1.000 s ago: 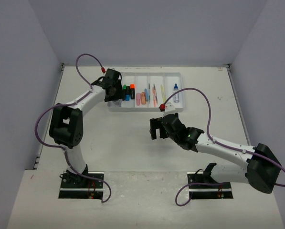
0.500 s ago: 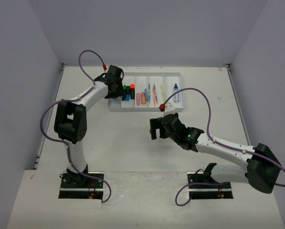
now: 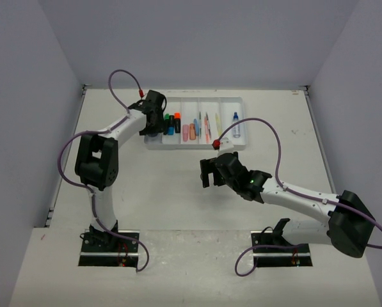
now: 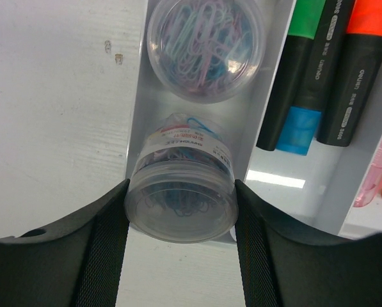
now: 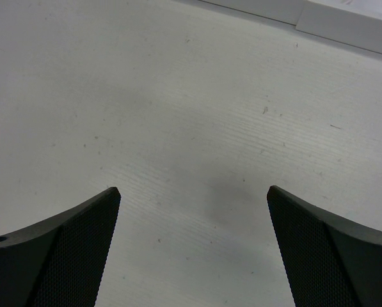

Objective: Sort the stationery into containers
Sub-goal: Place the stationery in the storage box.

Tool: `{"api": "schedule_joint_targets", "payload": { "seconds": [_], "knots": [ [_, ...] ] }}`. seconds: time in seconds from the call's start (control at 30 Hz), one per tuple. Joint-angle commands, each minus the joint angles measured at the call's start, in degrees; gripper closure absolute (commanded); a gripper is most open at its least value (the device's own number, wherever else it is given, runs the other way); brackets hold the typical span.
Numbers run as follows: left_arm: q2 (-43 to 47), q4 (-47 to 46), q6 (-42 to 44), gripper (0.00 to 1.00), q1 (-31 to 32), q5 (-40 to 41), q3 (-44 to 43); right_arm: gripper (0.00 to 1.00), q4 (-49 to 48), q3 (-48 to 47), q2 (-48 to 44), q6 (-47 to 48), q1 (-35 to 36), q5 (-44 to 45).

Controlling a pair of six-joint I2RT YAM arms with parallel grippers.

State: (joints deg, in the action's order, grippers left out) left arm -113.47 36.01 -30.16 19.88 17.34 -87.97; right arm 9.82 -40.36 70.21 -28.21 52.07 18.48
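Note:
In the left wrist view a small clear tub of blue paper clips sits between my left gripper's two pads, which press on its sides. It hangs at the near end of the white tray's leftmost compartment, its lid towards the camera. A second clear tub lies further along the same compartment. Green and orange highlighters lie in the neighbouring compartment. My left gripper is over the tray's left end. My right gripper hovers open over bare table.
Pink highlighters, thin pens and a blue-capped bottle lie in the tray's other compartments. Purple cables loop above both arms. Grey walls close in the table on the left, right and far sides.
The left arm's elbow has swung right and its wrist has shifted slightly towards the tray's far left end, still with the tub. The right arm has barely moved.

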Motion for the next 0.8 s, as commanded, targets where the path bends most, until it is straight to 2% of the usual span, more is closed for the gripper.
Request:
{"api": "schedule_joint_targets", "payload": {
  "seconds": [0.0,0.13,0.27,0.43,0.57,0.6,0.63,0.77],
  "knots": [
    [1.93,0.51,1.82,1.00,-0.42,-0.21,0.34,0.01,-0.77,-2.57,0.54,0.70,0.02,-0.02],
    [3.74,-1.48,1.51,0.92,-0.20,-0.60,2.60,0.01,-0.68,-2.80,0.80,0.70,-0.03,-0.21],
    [2.42,-0.87,1.67,0.78,-0.37,-0.38,1.71,0.01,-0.68,-2.79,0.65,0.70,0.04,-0.36],
    [1.20,0.42,1.77,0.45,-0.46,-1.27,-0.81,0.01,-0.77,-2.66,0.55,0.75,-0.04,-0.56],
    [3.16,0.12,1.69,0.24,-0.46,-0.38,-1.41,0.01,-0.60,-2.96,1.16,0.87,0.04,-0.81],
    [3.44,0.12,1.75,0.05,-0.46,-0.10,-1.69,0.01,-0.53,-2.96,1.23,0.87,-0.02,-0.88],
    [3.70,0.35,1.82,0.00,-0.41,0.02,-2.13,0.01,-0.51,-2.97,1.20,0.87,0.00,-0.90],
    [5.07,1.41,1.69,0.00,-0.46,0.05,-3.25,0.01,-0.43,-2.60,0.43,0.77,0.03,-0.19]
  ]
}}
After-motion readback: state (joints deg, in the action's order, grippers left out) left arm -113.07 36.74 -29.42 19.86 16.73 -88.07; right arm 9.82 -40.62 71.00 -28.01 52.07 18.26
